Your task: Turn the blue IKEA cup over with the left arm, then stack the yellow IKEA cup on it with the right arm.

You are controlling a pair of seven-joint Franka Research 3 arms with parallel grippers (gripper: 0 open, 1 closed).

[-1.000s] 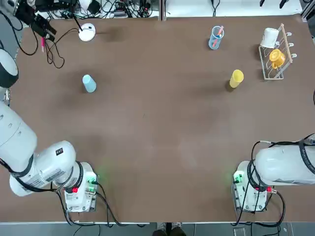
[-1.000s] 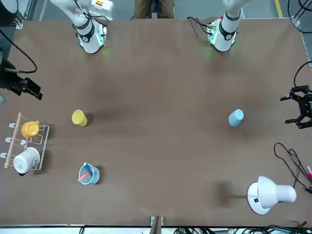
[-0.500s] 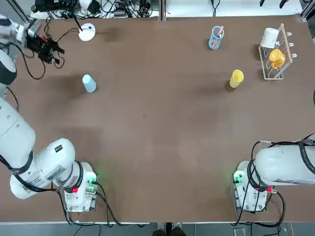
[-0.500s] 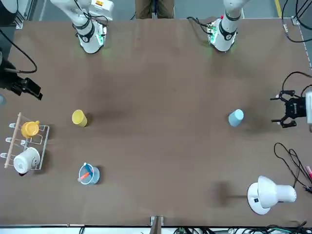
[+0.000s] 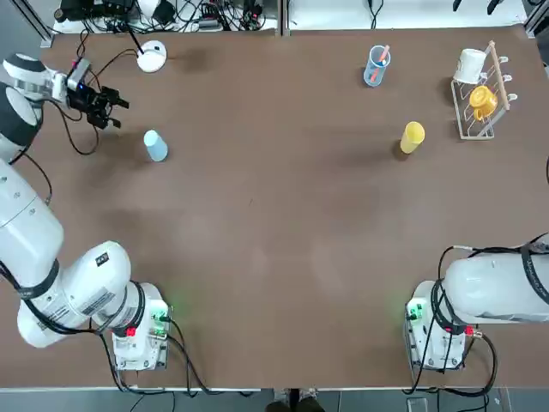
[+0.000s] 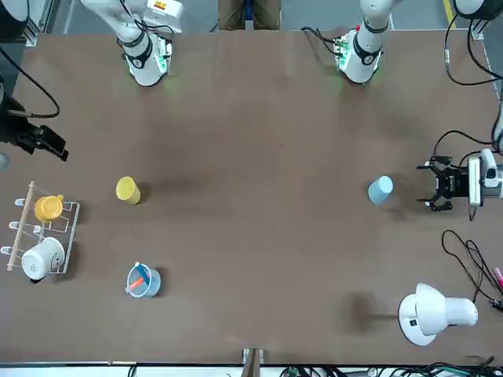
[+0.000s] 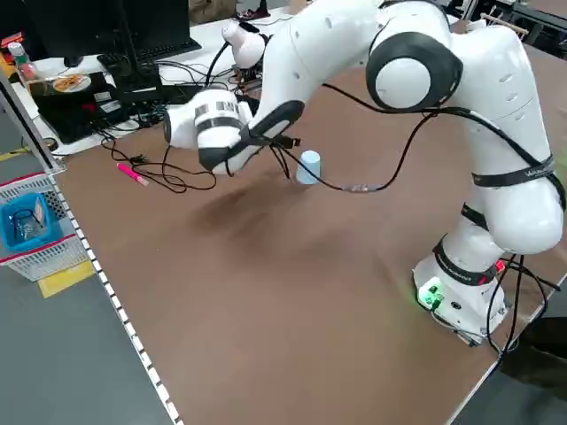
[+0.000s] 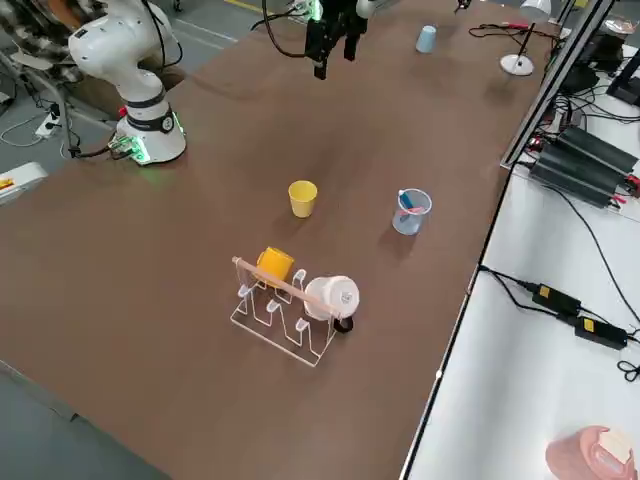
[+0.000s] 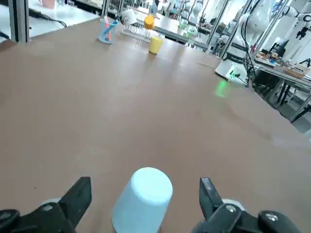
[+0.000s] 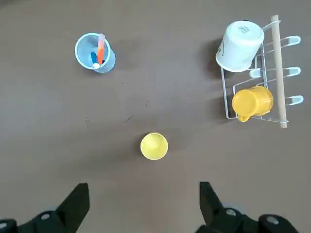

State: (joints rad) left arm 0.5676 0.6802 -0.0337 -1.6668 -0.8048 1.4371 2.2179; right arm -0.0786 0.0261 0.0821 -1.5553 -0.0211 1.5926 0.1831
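Pincer of left arm (image 9: 145,206) (fingers apart) beside blue cup (image 9: 142,201), inverted near tabletop's (image 5: 283,257) left edge; right pincer (image 10: 145,206), apart, above tabletop near upright yellow cup (image 10: 154,146). Toppling might be caused by misaligned approach.

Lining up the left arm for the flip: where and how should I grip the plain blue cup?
Probably its side wall, jaws astride, coming level from the left gripper's present side. The blue cup stands closed end up, handleless and tapered.
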